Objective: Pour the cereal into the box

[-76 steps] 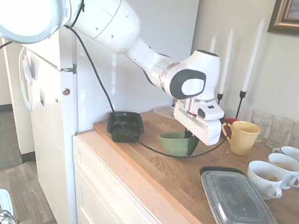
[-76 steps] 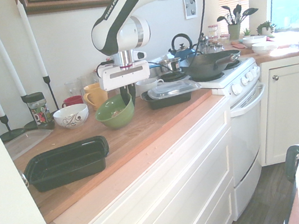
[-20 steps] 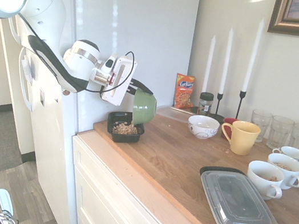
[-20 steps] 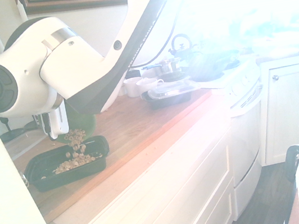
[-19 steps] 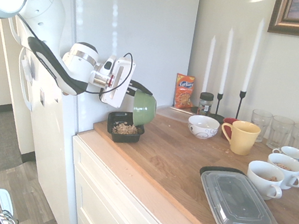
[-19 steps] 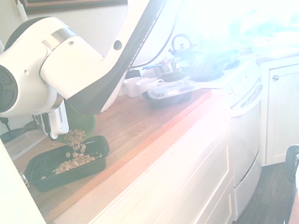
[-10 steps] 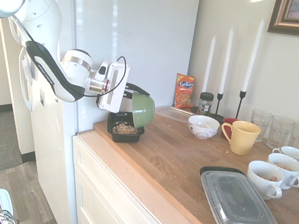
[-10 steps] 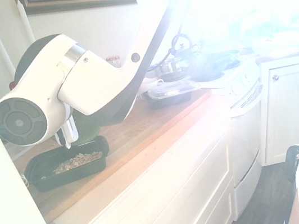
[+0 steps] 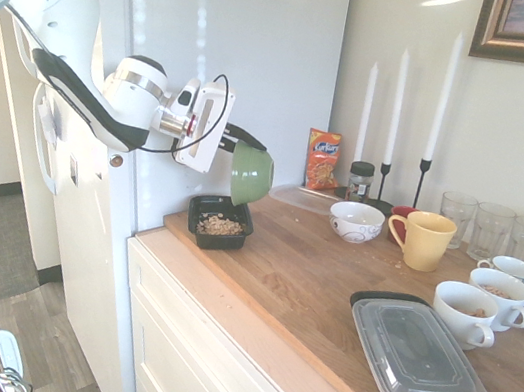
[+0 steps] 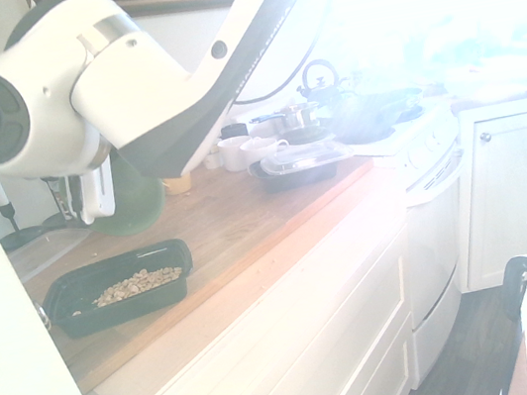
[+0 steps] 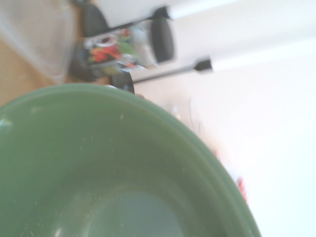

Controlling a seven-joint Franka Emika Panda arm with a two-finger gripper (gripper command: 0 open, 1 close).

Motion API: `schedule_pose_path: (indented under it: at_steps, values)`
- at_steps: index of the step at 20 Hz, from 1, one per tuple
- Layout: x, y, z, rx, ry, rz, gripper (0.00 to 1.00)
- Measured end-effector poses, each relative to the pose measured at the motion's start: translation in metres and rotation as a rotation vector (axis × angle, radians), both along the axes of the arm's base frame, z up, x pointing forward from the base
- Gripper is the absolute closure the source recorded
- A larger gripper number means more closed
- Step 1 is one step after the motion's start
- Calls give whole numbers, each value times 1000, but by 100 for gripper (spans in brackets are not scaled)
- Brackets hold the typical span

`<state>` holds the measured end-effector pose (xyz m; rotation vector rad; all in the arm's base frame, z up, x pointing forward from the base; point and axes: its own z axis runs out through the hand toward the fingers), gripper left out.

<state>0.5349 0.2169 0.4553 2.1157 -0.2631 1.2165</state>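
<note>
Now green bowl lifted higher above box.

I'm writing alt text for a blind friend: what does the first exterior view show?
A white robot arm's end effector holds a green bowl tipped on its side above a small black box containing cereal, at the end of a wooden counter. Further along stand mugs, glasses, candles and a clear-lidded container.

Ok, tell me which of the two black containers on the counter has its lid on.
The larger rectangular container near the white cups, under a clear lid. The small black box below the tilted green bowl is open, with cereal inside.
</note>
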Motion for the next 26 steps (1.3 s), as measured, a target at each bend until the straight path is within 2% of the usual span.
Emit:
schedule_pose_path:
  at_steps: [4, 9, 14, 18, 22, 24, 26]
  values:
    - [15, -51, 27, 219, 124, -127, 100]
    - [33, -104, 41, 505, 303, -215, 100]
    - [53, -220, 62, 802, 427, -269, 100]
    - [57, -298, 29, 1045, 507, -324, 100]
    - [63, -314, -11, 1276, 591, -371, 100]
    - [68, -322, -22, 1350, 595, -381, 100]
    - [73, -333, -35, 1369, 594, -407, 100]
